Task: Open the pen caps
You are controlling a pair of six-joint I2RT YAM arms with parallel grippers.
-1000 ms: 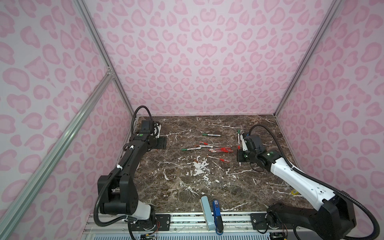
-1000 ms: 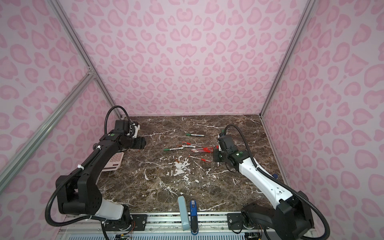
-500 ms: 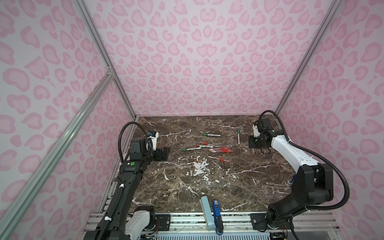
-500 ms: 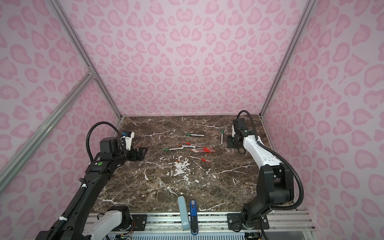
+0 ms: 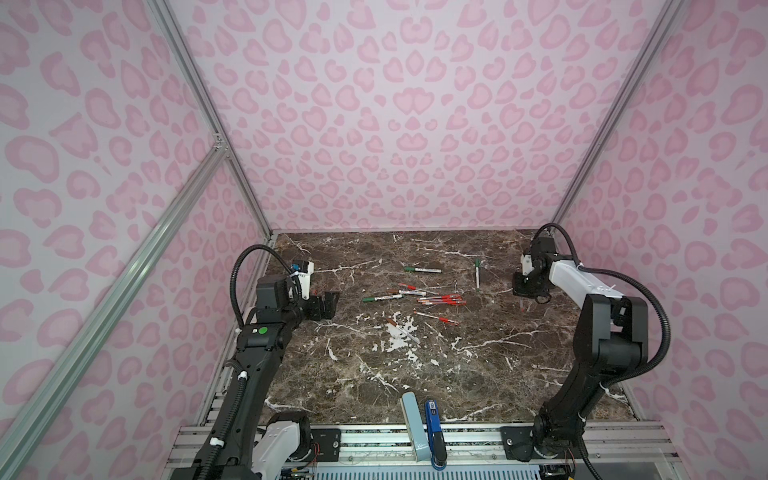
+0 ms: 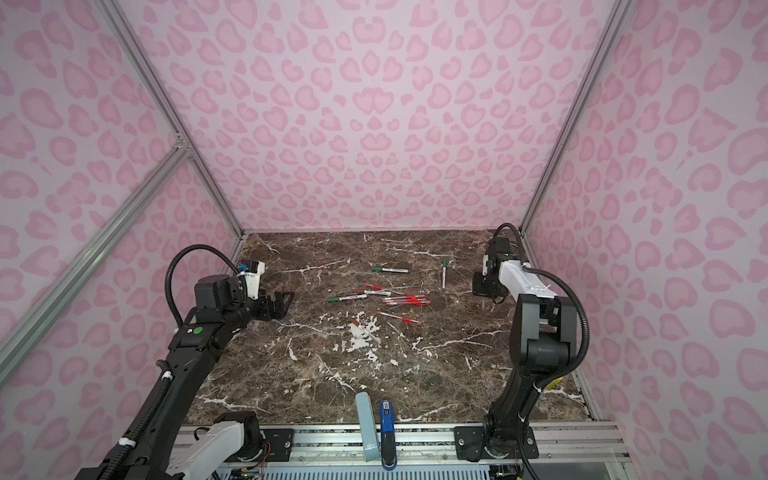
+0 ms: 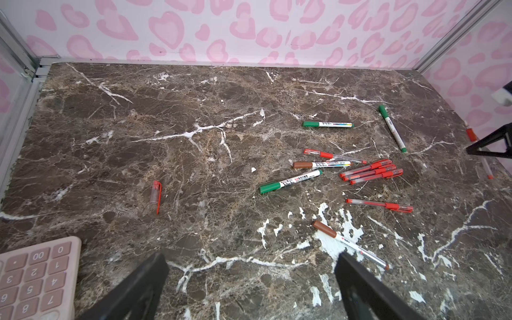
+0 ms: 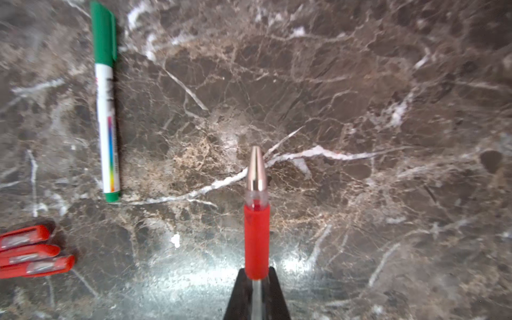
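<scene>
Over the marble table's [image 5: 540, 340] far-right side, the right gripper [image 8: 256, 278] pinches an uncapped red pen [image 8: 256, 238], best lowered flat and clear of the green marker [image 8: 106, 116], while the spread left gripper [image 7: 252, 260] faces the loose red cap [image 7: 155, 194] and the capped pens [image 7: 371, 173] mid-table.

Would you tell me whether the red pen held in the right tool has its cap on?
No, the red pen in the right tool shows its bare metal tip in the right wrist view.

Red pen [image 8: 256, 238] rear hidden by gripper [image 8: 257, 273]
</scene>
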